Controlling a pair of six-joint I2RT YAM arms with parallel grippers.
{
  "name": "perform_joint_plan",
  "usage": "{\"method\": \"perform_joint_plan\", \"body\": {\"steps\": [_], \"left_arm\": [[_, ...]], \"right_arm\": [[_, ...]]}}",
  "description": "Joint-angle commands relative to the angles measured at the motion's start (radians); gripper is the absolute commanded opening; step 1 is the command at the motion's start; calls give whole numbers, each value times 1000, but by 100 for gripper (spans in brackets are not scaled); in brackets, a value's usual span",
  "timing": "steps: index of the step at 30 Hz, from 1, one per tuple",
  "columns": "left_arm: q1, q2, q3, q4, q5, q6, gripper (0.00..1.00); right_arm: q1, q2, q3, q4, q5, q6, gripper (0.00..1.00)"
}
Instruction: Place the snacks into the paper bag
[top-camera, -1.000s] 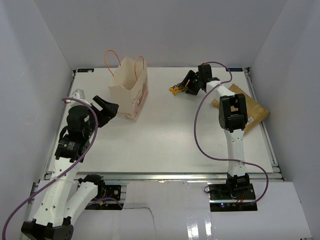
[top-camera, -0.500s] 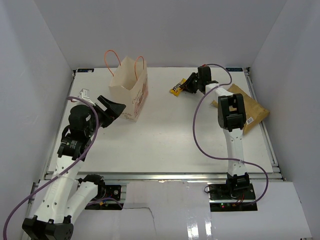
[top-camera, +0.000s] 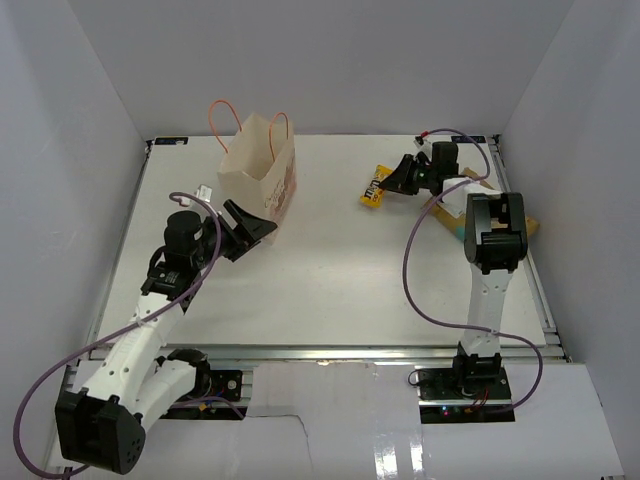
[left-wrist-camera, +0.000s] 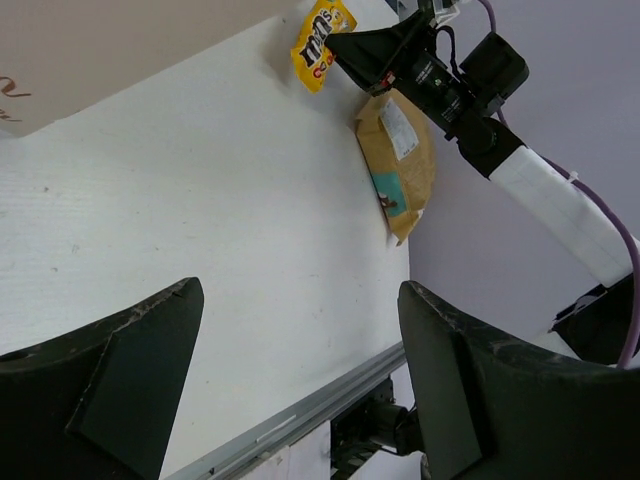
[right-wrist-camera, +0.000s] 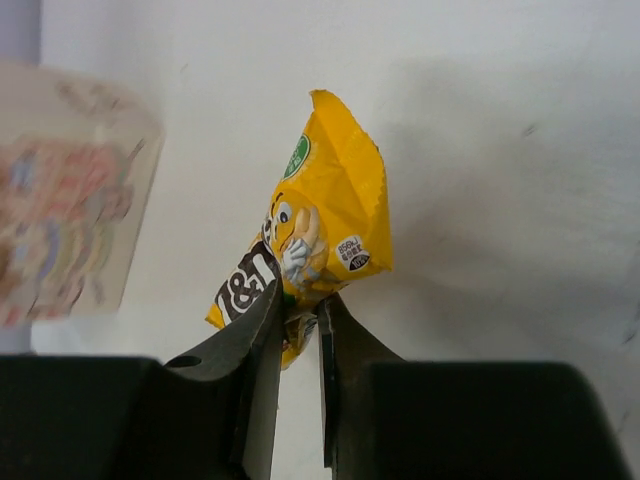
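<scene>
A yellow snack packet (right-wrist-camera: 330, 220) is pinched at its lower end between the fingers of my right gripper (right-wrist-camera: 300, 300), which is shut on it. From above, the packet (top-camera: 375, 187) sticks out left of that gripper (top-camera: 396, 184) at the back right of the table. The left wrist view also shows the packet (left-wrist-camera: 322, 42). The tan-brown pouch (left-wrist-camera: 400, 165) lies flat by the right edge, mostly hidden under the right arm in the top view (top-camera: 528, 224). The cream paper bag (top-camera: 262, 170) stands upright at the back left. My left gripper (top-camera: 255, 226) hovers open just in front of it, holding nothing (left-wrist-camera: 298, 290).
White walls close in the table on three sides. A metal rail (top-camera: 330, 352) runs along the near edge. The right arm's purple cable (top-camera: 408, 270) loops over the table's right half. The bag's orange-pink handles (top-camera: 222, 112) stand above its rim.
My right gripper closed on the yellow packet and drew it right and slightly nearer. The left arm swung forward and right, bringing its open gripper toward the front of the bag.
</scene>
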Motion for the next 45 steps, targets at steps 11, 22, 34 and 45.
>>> {"method": "perform_joint_plan", "body": {"steps": [11,22,34,45], "left_arm": [[-177,203,-32,341,106,15,89],[-296,342,58,387,97,55,88],[-385,316,22,414,69,16,74],[-387,295,15,414,43,1,19]], "right_arm": [[88,-594,-405,-463,-566,-821,8],[324,-769,-511,-539,-568,-910,8],[388,-744,-452,-416,-558,-763,8],[419,-767,-468,-419,-559,-775,8]]}}
